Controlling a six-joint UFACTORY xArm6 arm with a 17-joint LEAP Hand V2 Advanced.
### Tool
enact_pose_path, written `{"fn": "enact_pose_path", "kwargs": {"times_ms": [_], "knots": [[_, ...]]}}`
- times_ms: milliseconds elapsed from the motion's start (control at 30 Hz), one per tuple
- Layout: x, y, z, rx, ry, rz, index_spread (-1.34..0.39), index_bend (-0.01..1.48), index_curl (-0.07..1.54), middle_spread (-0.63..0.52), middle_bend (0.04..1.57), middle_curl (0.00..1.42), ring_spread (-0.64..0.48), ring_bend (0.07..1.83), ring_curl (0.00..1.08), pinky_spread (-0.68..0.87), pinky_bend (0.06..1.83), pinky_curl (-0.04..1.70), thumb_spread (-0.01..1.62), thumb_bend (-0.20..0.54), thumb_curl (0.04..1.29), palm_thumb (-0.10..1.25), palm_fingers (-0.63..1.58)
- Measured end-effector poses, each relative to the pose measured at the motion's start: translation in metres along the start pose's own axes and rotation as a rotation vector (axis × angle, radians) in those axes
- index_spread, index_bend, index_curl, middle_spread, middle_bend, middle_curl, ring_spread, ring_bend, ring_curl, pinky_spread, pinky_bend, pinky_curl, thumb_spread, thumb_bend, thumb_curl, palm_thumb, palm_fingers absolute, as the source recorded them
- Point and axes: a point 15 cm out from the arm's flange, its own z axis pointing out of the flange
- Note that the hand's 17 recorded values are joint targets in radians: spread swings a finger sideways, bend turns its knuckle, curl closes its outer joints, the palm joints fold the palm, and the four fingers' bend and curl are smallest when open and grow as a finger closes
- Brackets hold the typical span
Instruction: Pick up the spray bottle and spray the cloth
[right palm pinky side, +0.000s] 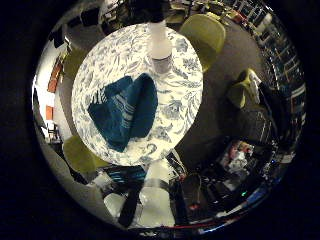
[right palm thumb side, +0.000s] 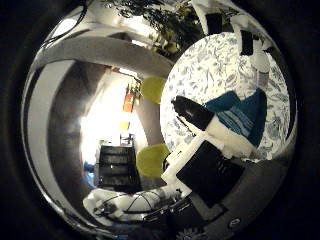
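Little-finger palm view shows the white spray bottle (right palm pinky side: 160, 46) upright near the table (right palm pinky side: 187, 107) edge, just beside the folded teal cloth (right palm pinky side: 124, 112) at its middle, while the hand (right palm thumb side: 205, 150), fingers (right palm thumb side: 192, 112) extended and empty, should descend squarely onto the bottle's body.

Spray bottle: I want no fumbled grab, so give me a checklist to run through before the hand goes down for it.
1. Spray bottle upright on the round floral table: ok.
2. Bottle apart from the teal cloth, so the cloth should not be dragged along: ok, a narrow gap shows.
3. Cloth lying on the table, ready to be sprayed: ok, folded near the middle.
4. Hand empty and high above the table: ok, nothing between its fingers.
5. Which way the nozzle faces: cannot tell, the bottle's top is in shadow.
6. Fingers spread wide enough for the bottle: cannot tell.
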Motion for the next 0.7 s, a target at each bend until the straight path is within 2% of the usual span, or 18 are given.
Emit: {"fn": "enact_pose_path", "kwargs": {"times_ms": [200,333,433,533,700], "knots": [[0.045,-0.021,-0.028,0.112,-0.045,0.088,-0.38,0.26,0.51,-0.23,0.65,0.59,-0.24,0.83,0.51,-0.27,0.54,0.85,1.01,-0.025,0.34,0.66,0.51],[0.07,-0.037,-0.043,0.232,-0.12,0.109,-0.39,0.29,0.52,-0.25,0.69,0.6,-0.25,0.84,0.51,-0.27,0.49,0.86,1.02,-0.025,0.34,0.66,0.57],[0.101,-0.037,-0.046,0.283,-0.156,0.151,-0.38,0.27,0.53,-0.25,0.7,0.61,-0.26,0.87,0.52,-0.28,0.48,0.88,1.02,-0.024,0.35,0.67,0.56],[0.126,-0.037,-0.042,0.309,-0.203,0.186,-0.36,0.23,0.52,-0.23,0.66,0.61,-0.25,0.87,0.52,-0.27,0.49,0.9,1.02,-0.024,0.35,0.67,0.46],[0.157,-0.039,-0.021,0.326,-0.299,0.229,-0.28,0.2,0.5,-0.13,0.55,0.56,-0.12,0.71,0.48,-0.07,0.42,0.87,1.03,-0.026,0.35,0.66,0.21]]}}
